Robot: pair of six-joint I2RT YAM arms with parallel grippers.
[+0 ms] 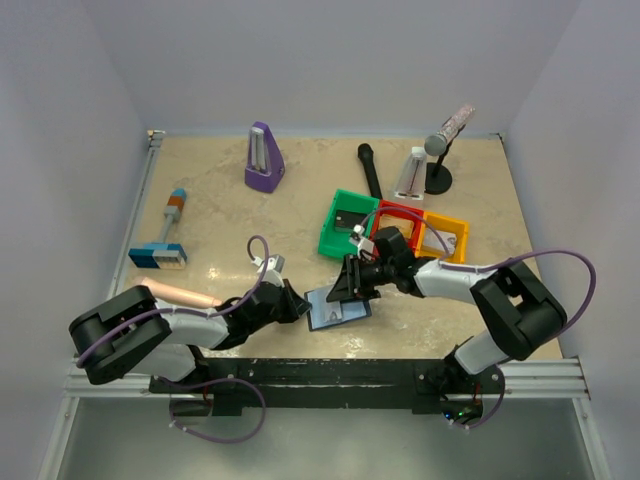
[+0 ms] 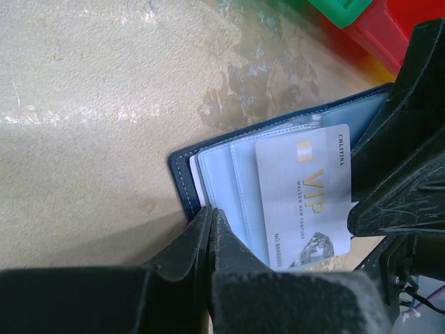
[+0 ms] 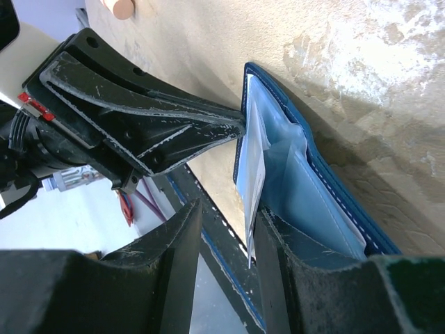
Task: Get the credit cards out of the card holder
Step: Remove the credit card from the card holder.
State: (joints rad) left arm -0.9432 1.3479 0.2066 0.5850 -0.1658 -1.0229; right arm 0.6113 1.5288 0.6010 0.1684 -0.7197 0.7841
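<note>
Left gripper (image 2: 211,214) is clamping shut on card holder (image 2: 179,174) edge as anchor; right gripper (image 3: 228,212), half-open, is straddling credit card (image 2: 302,202)

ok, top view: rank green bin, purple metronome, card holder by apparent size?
1. green bin
2. purple metronome and card holder: these look alike, and the holder is partly hidden, so I won't rank them.

Navy card holder (image 1: 338,310) lying open, pale blue inside; silvery VIP credit card (image 2: 306,202) protruding from pocket.

Beige marbled table (image 1: 215,215), pale walls (image 1: 330,60)
</note>
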